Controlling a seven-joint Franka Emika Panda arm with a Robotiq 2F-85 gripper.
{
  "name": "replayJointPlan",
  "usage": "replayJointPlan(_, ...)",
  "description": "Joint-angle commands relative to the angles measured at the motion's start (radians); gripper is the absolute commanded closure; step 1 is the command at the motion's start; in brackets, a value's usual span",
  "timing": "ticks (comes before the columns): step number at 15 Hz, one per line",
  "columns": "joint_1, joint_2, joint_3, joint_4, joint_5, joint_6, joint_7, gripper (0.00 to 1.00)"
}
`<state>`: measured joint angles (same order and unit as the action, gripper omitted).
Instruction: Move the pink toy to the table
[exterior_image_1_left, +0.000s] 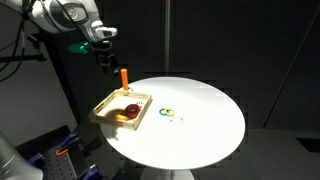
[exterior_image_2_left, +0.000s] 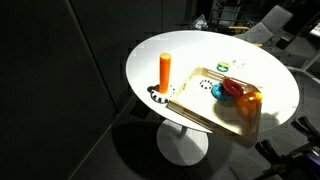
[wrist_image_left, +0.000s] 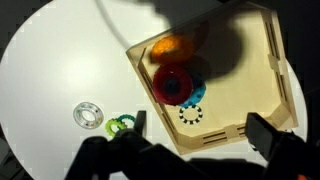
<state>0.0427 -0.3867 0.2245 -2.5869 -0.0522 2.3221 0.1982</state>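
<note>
The pink toy (wrist_image_left: 172, 82), a pinkish-red ring, lies in the wooden tray (wrist_image_left: 240, 90) on top of a blue ring (wrist_image_left: 193, 97) and beside an orange object (wrist_image_left: 172, 47). It shows in both exterior views (exterior_image_1_left: 130, 110) (exterior_image_2_left: 233, 88). The round white table (exterior_image_1_left: 200, 110) (exterior_image_2_left: 200, 50) carries the tray. My gripper (exterior_image_1_left: 103, 58) hangs high above the tray's near side. In the wrist view its fingers (wrist_image_left: 200, 135) are wide apart and empty, with the toy ahead of them.
An orange upright peg (exterior_image_1_left: 123, 77) (exterior_image_2_left: 165, 70) stands beside the tray. A green-and-yellow toy (exterior_image_1_left: 168, 113) (wrist_image_left: 121, 124) and a clear ring (wrist_image_left: 88, 114) lie on the table. A black dotted ring (wrist_image_left: 190, 113) lies in the tray.
</note>
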Motion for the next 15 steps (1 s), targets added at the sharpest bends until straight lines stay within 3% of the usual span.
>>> replayJointPlan(1,-0.015,0.092,-0.014,0.007,-0.058,0.065,0.039,0.0)
replayJointPlan(5,-0.018,0.166,-0.039,0.007,-0.079,0.122,0.045,0.0)
replayJointPlan(12,0.008,0.156,-0.05,-0.003,-0.057,0.107,0.019,0.0)
replayJointPlan(15,-0.019,0.216,-0.042,0.023,-0.112,0.09,0.087,0.0)
